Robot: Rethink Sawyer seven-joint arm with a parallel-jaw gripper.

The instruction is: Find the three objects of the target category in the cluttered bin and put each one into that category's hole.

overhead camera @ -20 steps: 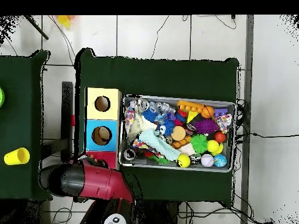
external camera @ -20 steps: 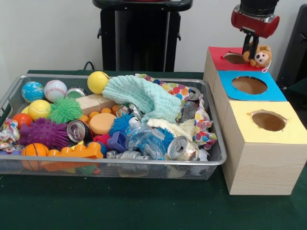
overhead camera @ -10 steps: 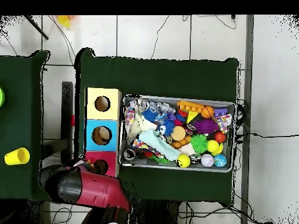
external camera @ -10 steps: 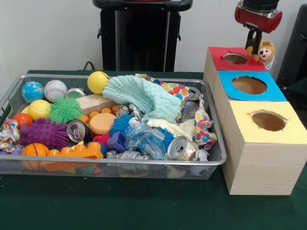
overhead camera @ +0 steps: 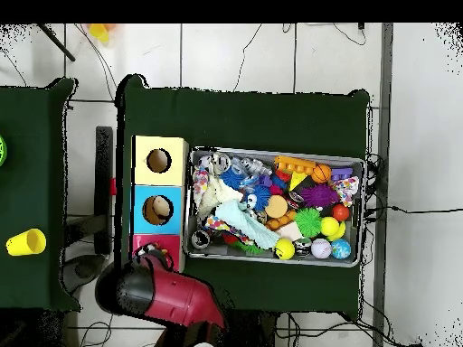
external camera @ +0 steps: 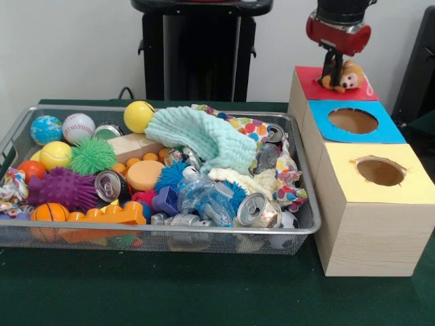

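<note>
The wire bin [external camera: 41, 234] is full of clutter. Above the red box [external camera: 307, 80], the gripper [external camera: 332, 75] is clamped on a small plush monkey [external camera: 346, 76]. It looks light and soft, so pinching its body should hold.

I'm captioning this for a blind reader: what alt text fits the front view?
A red gripper holds a small plush monkey over the red-topped box, the farthest of three boxes; the blue box and yellow box each show a round hole. To their left, a wire bin is packed with balls, cans, cloths and toys.
</note>
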